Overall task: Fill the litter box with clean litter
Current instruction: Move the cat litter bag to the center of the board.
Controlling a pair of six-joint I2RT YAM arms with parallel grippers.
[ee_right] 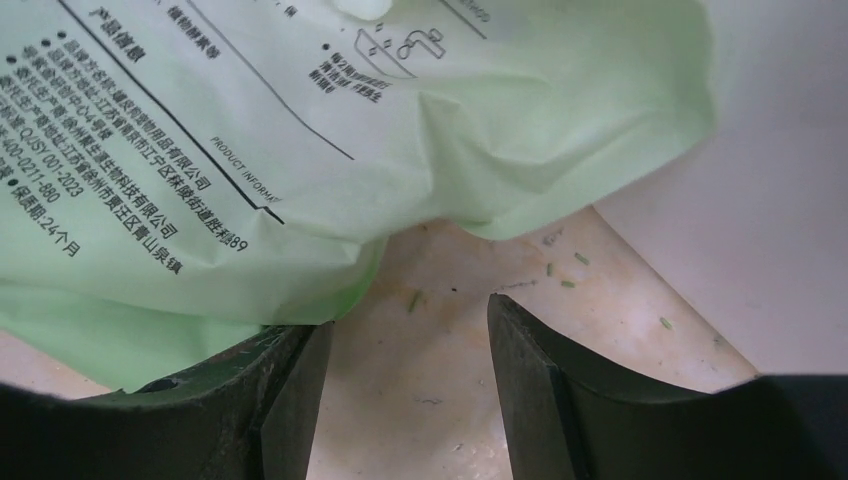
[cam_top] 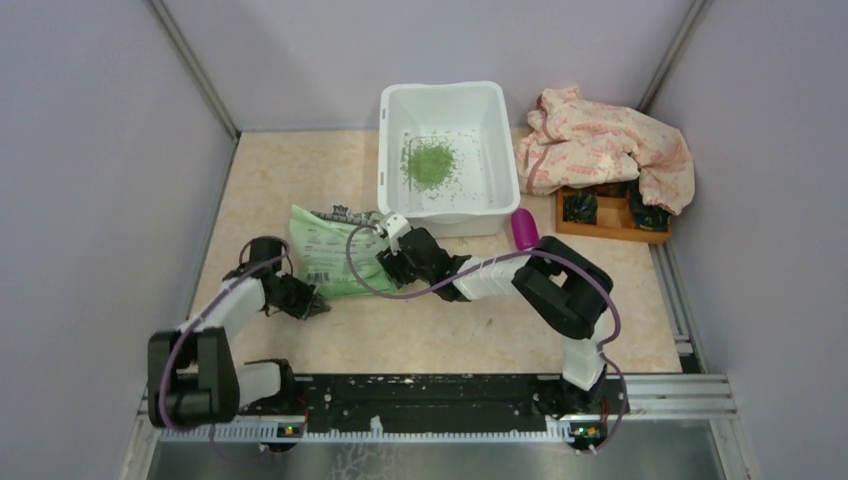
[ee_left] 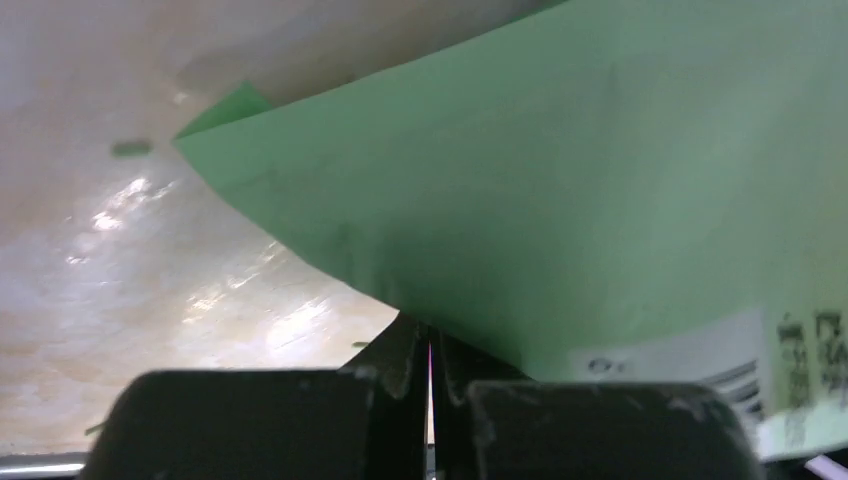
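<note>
From above, the litter box (cam_top: 450, 215) stands at the far middle of the table (cam_top: 300, 180). The clean litter (cam_top: 430, 163) inside it is only a small mound with scattered bits around, so the filling looks barely begun. Just in front of the box the bag (cam_top: 332, 252) lies flat. The left gripper (cam_top: 308, 303) sits at the bag's near left corner and the right gripper (cam_top: 392, 262) at its right edge, close to the box wall. A magenta scoop (cam_top: 524, 228) lies beside the box.

At the left wrist, the jaws are pressed together to a hairline slit. Their tips meet the bag's lower edge, which is raised off the table (it looks pinched, though the sheet hides the very tips).

At the right wrist, the jaws stand apart with bare table between them. The bag's crumpled edge lies just ahead and over one finger, not clamped.

As I read it, the step in hand is taking hold of the bag for pouring. The next move calls for the right gripper to slide onto that edge and close, then for both arms to lift together and tip the bag over the rim
</note>
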